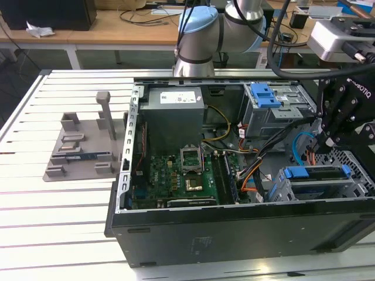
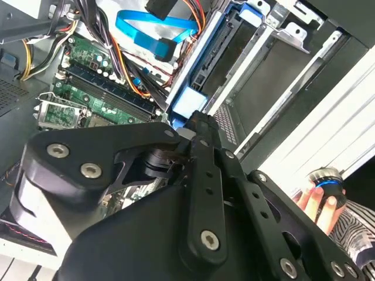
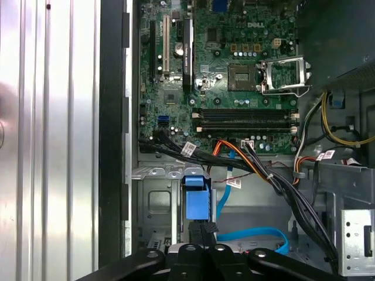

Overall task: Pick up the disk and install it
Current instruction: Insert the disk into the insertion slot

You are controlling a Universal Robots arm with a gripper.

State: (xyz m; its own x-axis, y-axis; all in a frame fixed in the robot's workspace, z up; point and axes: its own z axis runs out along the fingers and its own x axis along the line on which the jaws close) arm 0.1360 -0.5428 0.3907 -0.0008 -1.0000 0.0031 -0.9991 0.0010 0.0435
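**Q:** Where is the gripper (image 1: 337, 137), and what does it hold?

**A:** It hangs over the drive cage at the exterior view's right. Its fingers (image 2: 202, 132) are above the blue frame of the disk (image 1: 313, 173); they are not clamped on it.

**Q:** Where does the disk sit?

**A:** In the cage slot (image 3: 153, 202), near the case's front wall, just beside the blue cable (image 2: 153, 24) and the green board (image 1: 176, 175).

**Q:** What makes this step go well?

**A:** Probably keeping the disk square to the rails and the loose wires (image 3: 258, 167) outside the slot.
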